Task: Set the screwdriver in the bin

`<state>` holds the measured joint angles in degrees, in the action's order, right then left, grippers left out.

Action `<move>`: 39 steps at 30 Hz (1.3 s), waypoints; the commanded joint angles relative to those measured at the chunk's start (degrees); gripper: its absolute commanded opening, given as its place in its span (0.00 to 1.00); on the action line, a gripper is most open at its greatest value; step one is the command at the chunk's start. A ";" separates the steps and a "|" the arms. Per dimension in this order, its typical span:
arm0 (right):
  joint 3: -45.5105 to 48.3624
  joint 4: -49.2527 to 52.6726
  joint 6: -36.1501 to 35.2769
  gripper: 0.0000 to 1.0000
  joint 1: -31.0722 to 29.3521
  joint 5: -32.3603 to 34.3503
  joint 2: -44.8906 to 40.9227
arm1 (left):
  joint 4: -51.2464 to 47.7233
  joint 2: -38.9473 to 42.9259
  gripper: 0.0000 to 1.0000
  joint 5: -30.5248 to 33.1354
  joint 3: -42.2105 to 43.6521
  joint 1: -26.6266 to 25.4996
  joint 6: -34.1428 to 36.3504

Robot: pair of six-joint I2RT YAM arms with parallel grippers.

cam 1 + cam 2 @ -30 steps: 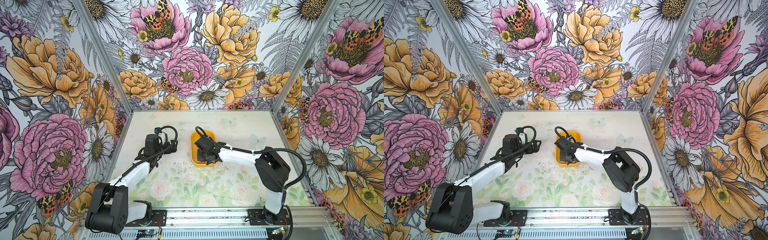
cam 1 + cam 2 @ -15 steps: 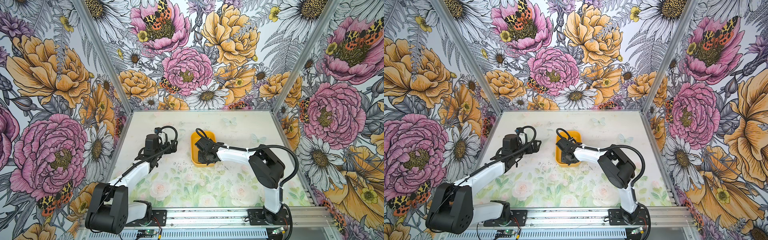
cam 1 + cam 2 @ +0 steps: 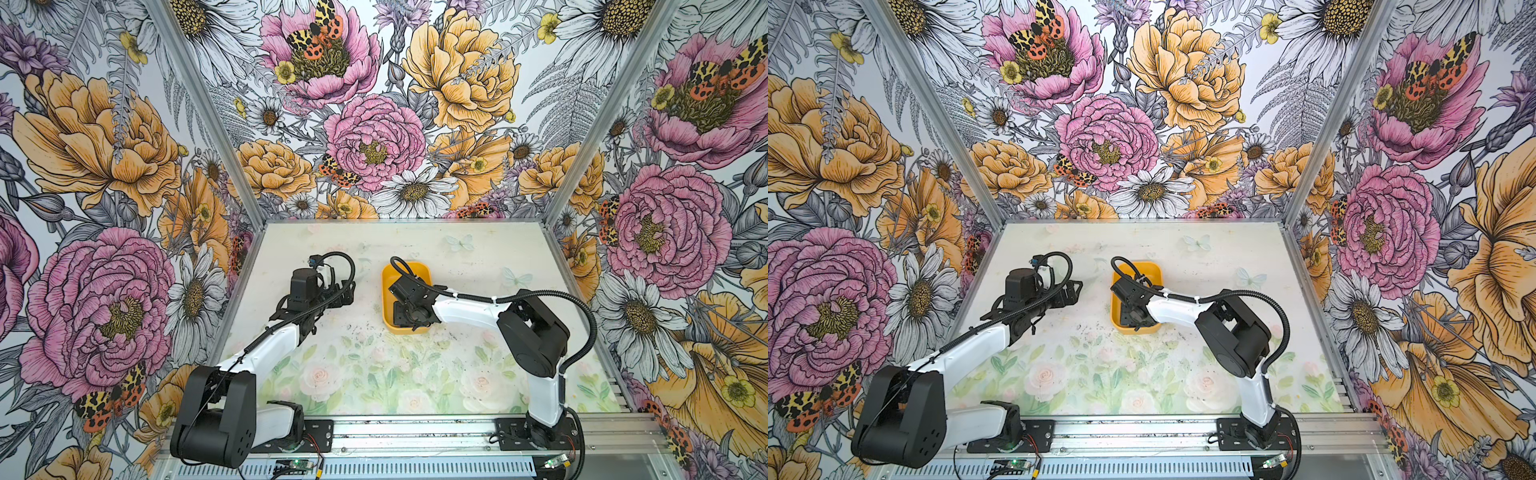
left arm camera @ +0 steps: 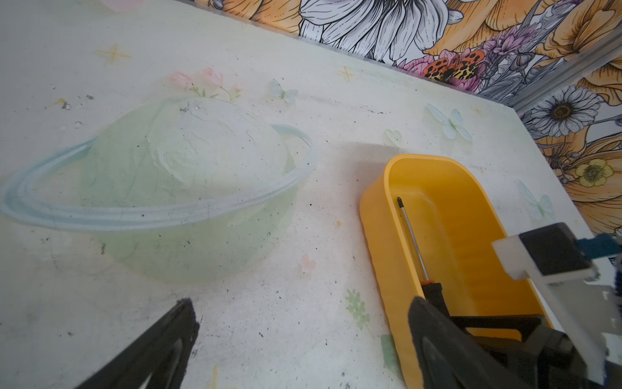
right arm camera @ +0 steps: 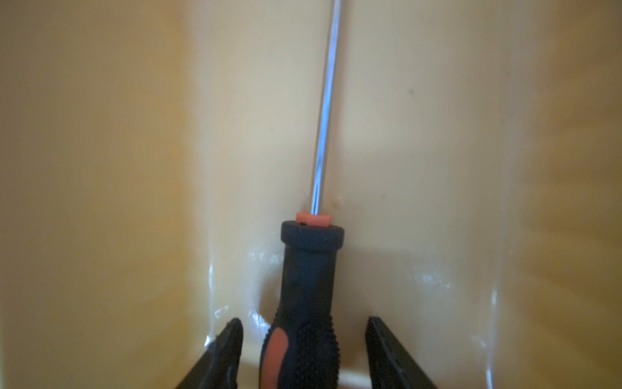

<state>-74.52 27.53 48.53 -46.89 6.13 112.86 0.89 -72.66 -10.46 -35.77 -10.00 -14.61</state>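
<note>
Now, a slim screwdriver with a thin silvery shaft, an orange collar and a black handle with an orange inlay lies flat on the floor of the yellow-orange bin. Its tip points to 12 o'clock and it sits nearer the 9 o'clock long wall. The right gripper is inside the bin, its 2 jaws parted with a gap on each side of the handle, gripping nothing. The left gripper hovers at the bin's 9 o'clock, spread wide and empty, over bare table.
</note>
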 commanded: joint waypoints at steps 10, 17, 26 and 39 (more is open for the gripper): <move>-2.79 8.27 -15.67 0.74 0.35 -0.33 -6.05 | -1.91 -0.12 0.99 -0.38 -2.36 -0.01 2.49; 1.10 10.80 -38.04 0.74 4.75 -5.01 -16.88 | -4.45 0.78 0.99 4.86 -6.14 0.42 5.91; 8.70 0.75 -47.23 0.74 25.02 0.04 -33.55 | 6.82 2.77 0.99 9.24 -4.46 5.01 12.15; 33.64 -35.96 -44.95 0.74 45.01 -3.85 -41.43 | 28.22 -8.56 0.99 1.34 -0.10 17.84 12.76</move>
<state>-45.52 5.19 2.70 -3.79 3.09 74.08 21.56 -79.68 -5.34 -37.47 6.20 -1.52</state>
